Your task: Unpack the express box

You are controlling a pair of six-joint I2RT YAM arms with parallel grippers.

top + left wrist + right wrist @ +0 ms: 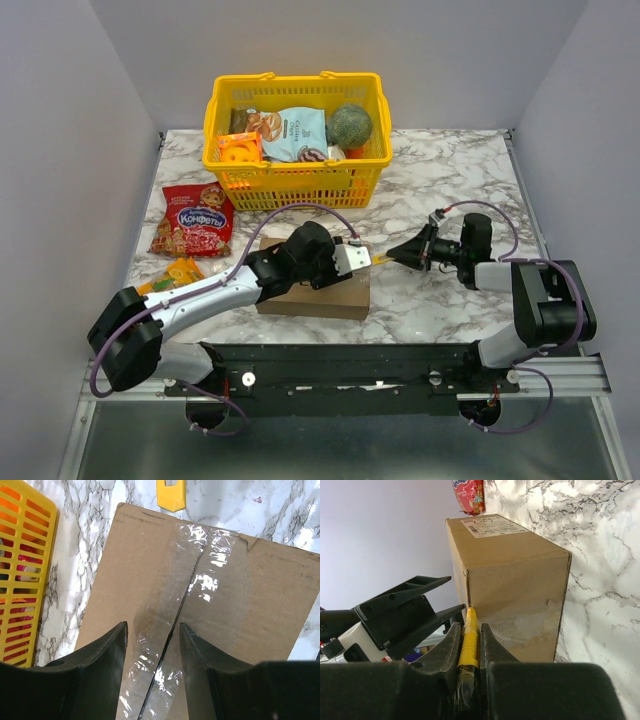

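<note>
The marble tabletop fills the middle of the overhead view. At its upper centre stands a yellow plastic basket holding packaged goods, among them a pale blue bag and a round green item.

The express box, a plain brown carton, lies in the lower centre of that view, partly under the left arm. Its flaps are down and the middle seam is covered by clear tape.

A red candy bag lies at the left of the tabletop, with a smaller orange packet just below it.

The left fingers are moderately apart and hold nothing. In the left wrist view they sit at the bottom of the frame, one on each side of the taped seam. Whether they touch the cardboard cannot be told.

The right fingers are closed narrowly on a yellow cutter. In the right wrist view its tip meets the carton's edge at lower centre. Overhead, the cutter points left at the box's right end, and its end shows at the top of the left wrist view.
</note>
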